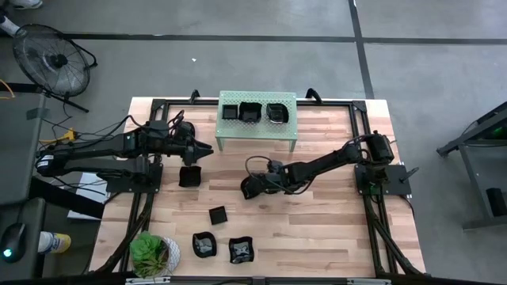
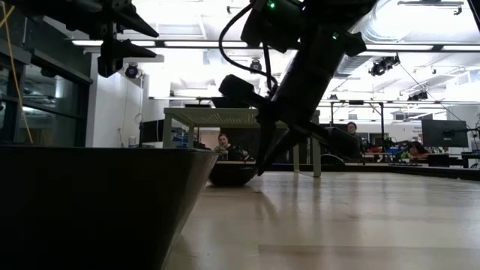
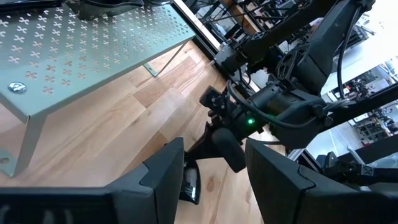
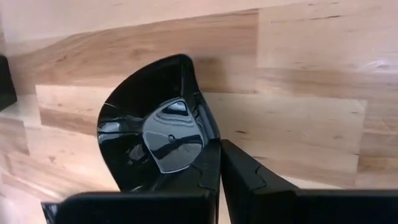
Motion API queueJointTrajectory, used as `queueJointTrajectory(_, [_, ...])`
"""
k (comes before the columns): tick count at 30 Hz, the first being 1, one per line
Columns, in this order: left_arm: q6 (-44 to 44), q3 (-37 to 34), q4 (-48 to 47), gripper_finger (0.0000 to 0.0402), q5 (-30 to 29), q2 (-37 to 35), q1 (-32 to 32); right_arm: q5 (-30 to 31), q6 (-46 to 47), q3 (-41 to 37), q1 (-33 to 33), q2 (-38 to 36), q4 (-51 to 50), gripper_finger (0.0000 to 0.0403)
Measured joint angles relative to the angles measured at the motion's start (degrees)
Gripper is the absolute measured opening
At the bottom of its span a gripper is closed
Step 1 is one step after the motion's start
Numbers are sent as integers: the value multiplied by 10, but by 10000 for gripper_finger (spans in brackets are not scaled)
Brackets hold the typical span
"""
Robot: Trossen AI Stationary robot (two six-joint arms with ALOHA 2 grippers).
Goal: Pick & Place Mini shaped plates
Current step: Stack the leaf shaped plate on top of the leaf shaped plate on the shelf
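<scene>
Right fingers [image 4: 219, 180] pinched shut on round black plate's [image 4: 155, 140] rim, left fingers [image 3: 211, 180] parted, empty.

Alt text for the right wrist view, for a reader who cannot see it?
The right gripper has its jaws shut on the rim of a glossy black mini plate, seen close up and tilted above the pale wooden table.

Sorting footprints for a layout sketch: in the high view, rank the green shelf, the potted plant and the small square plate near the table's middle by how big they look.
1. Green perforated shelf, clearly largest.
2. Potted plant.
3. Small square plate, smallest.
</scene>
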Motion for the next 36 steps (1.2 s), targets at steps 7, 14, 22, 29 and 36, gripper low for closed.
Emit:
queueJointTrajectory(7, [0,0,0,169,0,0,0,1,-22,0,1,-11,10,0])
queueJointTrajectory(14, [0,0,-1,169,0,0,0,13,-61,0,1,-36,13,0])
queueJointTrajectory(22, [0,0,-1,169,0,0,0,19,-102,0,12,-72,20,0])
queueJointTrajectory(29, [2,0,-1,169,0,0,0,49,-132,0,24,-123,20,0])
queueJointTrajectory(36, [5,0,-1,169,0,0,0,92,-174,0,27,-193,20,0])
